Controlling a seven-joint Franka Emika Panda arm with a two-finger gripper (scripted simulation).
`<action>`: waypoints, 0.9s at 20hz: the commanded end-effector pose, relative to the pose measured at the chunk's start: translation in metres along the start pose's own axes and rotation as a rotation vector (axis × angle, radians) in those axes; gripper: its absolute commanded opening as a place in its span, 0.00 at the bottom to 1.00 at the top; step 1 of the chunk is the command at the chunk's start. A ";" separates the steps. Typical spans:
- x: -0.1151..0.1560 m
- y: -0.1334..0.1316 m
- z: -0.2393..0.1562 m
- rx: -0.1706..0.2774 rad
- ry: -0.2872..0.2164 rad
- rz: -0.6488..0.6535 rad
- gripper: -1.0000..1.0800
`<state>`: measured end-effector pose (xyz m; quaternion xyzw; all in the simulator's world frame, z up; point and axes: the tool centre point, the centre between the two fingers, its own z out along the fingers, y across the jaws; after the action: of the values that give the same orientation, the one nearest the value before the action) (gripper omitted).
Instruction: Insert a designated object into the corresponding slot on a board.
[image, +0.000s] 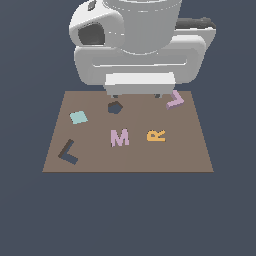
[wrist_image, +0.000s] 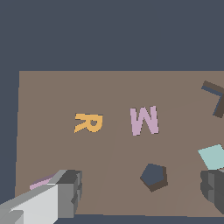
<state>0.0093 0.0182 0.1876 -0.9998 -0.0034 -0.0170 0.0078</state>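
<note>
Claw (image: 137, 95) spread, empty, hovering over board's (image: 196, 150) far edge, between pentagon hole (image: 115, 107) and lilac L block (image: 175, 100).

L block at far right corner, exterior view; L slot (image: 67, 152) near left, well apart.

Risks:
- claw offset from block: one finger (wrist_image: 70, 192) beside it, may nudge, not straddle
- long carry past M (image: 119, 137): slip
- L rotation mismatch at slot: jam

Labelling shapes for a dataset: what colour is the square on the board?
Pale teal square; clearest in the exterior view.

White rounded arm (image: 140, 45) — claw (wrist_image: 135, 192) fingers (wrist_image: 70, 192) apparently dark grey.
</note>
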 end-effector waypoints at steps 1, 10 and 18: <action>0.000 0.000 0.000 0.000 0.000 0.000 0.96; -0.014 -0.024 0.020 -0.001 -0.005 -0.052 0.96; -0.055 -0.080 0.072 -0.003 -0.019 -0.185 0.96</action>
<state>-0.0339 0.0867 0.1271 -0.9967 -0.0807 -0.0099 0.0050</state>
